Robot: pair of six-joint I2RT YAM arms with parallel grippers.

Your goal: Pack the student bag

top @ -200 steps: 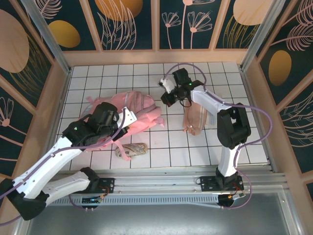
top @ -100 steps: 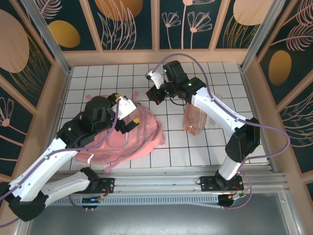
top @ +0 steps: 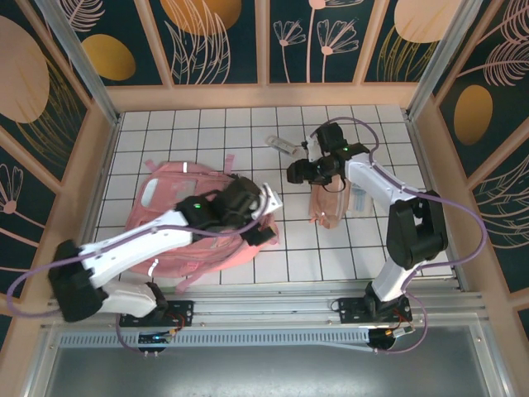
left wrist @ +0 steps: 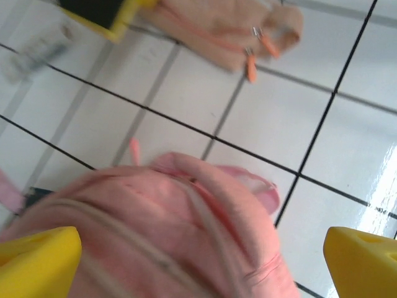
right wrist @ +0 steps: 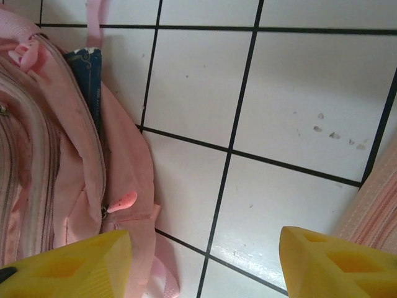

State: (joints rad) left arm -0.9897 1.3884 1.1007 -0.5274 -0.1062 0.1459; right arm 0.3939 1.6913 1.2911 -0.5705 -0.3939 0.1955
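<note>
Let go on both sides within the last second. Released the large pink fabric backpack [top: 178,219], bunched up and lifted a moment ago, now spread flat on the left-centre of the white tiled table [top: 314,256]. Clear too of the small white pen-like object [top: 281,145], under the right arm half a second back, still lying loose on the tiles beyond the backpack's far right corner. Means, probably, a reset between steps rather than progress: backpack settled and easy to reach, with a dark blue book-like item [right wrist: 93,77] showing inside its open edge, yet the white object and the flat peach-pink fabric pouch [top: 331,198] not packed. Reaches with the left arm across the backpack to its right edge, left gripper [left wrist: 201,264] well above the pink fabric, yellow fingers spread wide, pinching nothing. Folds the right arm back to the right, right gripper [right wrist: 205,261] above bare tiles between backpack and pouch, fingers well apart, nothing between them.
</note>
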